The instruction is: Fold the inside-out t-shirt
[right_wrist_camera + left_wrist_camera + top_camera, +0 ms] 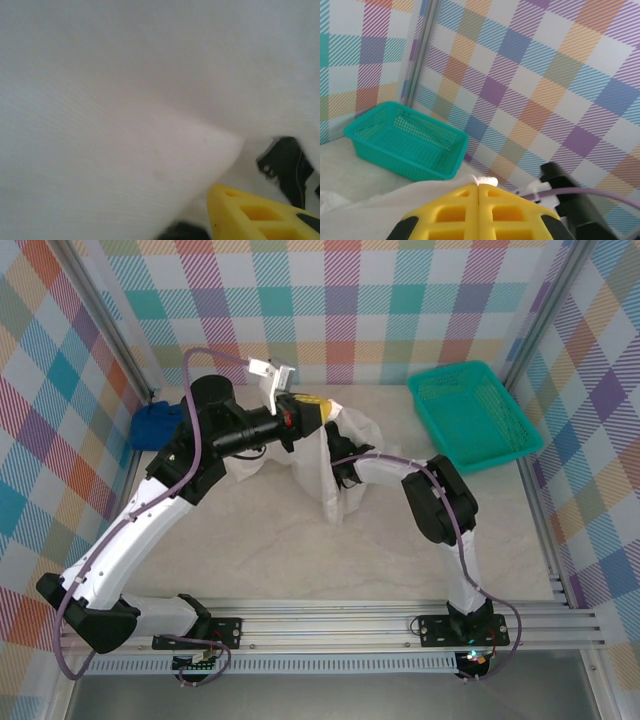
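Tabletop (pixel 300 560): t-shirt (pixel 345 455) between left fingers (pixel 451 212)

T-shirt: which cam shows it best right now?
Top external: the t-shirt hangs draped from the raised left gripper, overall shape visible. Left wrist catches a white strip by its shut fingers; right wrist gives close-up fabric, no outline.

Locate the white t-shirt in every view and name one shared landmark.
Top external: t-shirt centre, hanging from the left pincer.
Left wrist: bottom left, beside the yellow fingers.
Right wrist: across most of the frame.
Shared landmark: teal basket, far right in top external, left in left wrist.
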You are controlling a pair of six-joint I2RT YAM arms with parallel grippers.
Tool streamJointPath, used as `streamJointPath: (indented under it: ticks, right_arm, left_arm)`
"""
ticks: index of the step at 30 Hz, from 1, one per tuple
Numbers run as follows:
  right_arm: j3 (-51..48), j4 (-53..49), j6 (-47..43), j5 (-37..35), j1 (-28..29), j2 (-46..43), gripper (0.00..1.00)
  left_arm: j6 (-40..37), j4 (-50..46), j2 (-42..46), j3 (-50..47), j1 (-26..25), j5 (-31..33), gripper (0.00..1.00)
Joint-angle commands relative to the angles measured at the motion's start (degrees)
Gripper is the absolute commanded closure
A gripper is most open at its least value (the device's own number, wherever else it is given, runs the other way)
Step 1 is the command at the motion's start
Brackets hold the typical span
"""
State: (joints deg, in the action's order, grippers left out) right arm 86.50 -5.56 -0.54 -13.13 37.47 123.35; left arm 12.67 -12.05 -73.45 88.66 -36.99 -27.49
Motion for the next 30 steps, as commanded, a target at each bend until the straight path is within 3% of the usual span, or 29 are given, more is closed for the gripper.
streamJointPath:
  ticks: [1, 8, 14, 17, 21, 25, 28, 30]
  right_arm:
    - [5.80, -5.63, -3.59, -2.37, -0.37, 2.90, 0.45]
    - [16.89, -14.19, -4.61, -3.23, -0.39, 9.68, 0.35]
    - [20.14, -20.37, -4.65, -1.99, -0.52, 12.53, 0.22]
    - [20.26, -22.94, -6.45, 0.37, -0.87, 13.28, 0.22]
    - [21.02, -26.39, -7.02, 4.50, -1.21, 13.98, 0.37]
    - [20.24, -29.42, -6.95, 10.32, -2.25, 14.26, 0.71]
    - [15.34, -27.09, -5.90, 14.52, -3.60, 11.26, 0.92]
    - [12.60, -25.08, -5.87, 15.82, -3.94, 8.33, 0.98]
  left_arm:
    - [1.22, 4.19, 0.14, 4.48, -0.43, -3.62, 1.00]
    - [-0.90, 1.86, 0.48, 8.48, -0.44, -3.37, 1.00]
    - [-4.92, -0.83, 2.88, 9.59, -0.31, 1.87, 1.00]
    - [-6.44, -1.95, 4.11, 9.48, -0.02, 6.48, 1.00]
    - [-6.56, -0.49, 6.22, 6.16, 0.72, 14.65, 1.00]
    - [-5.65, 1.40, 8.84, 1.97, 2.54, 25.75, 1.00]
    - [-4.96, -1.27, 8.76, 1.42, 4.79, 32.95, 1.00]
    - [-4.45, -3.01, 7.87, 0.34, 6.42, 36.71, 1.00]
